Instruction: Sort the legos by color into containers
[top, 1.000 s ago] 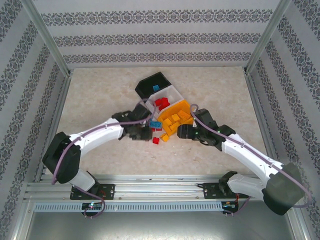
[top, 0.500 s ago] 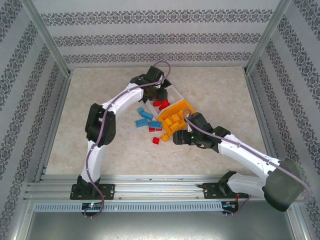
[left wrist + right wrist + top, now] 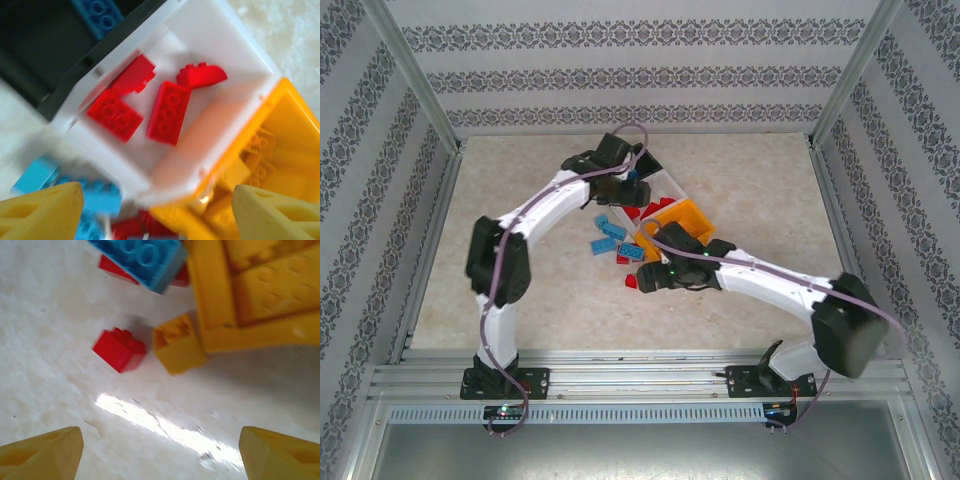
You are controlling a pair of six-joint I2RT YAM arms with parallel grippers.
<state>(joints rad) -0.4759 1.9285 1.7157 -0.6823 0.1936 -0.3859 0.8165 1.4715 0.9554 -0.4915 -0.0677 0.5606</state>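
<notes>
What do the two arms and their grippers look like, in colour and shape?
The left arm and the right arm have white links and black joints. A thin purple cable runs along each arm. The left gripper and the right gripper have yellow, wedge-shaped fingers.

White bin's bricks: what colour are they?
The bricks are red; the left wrist view shows them best.
</notes>
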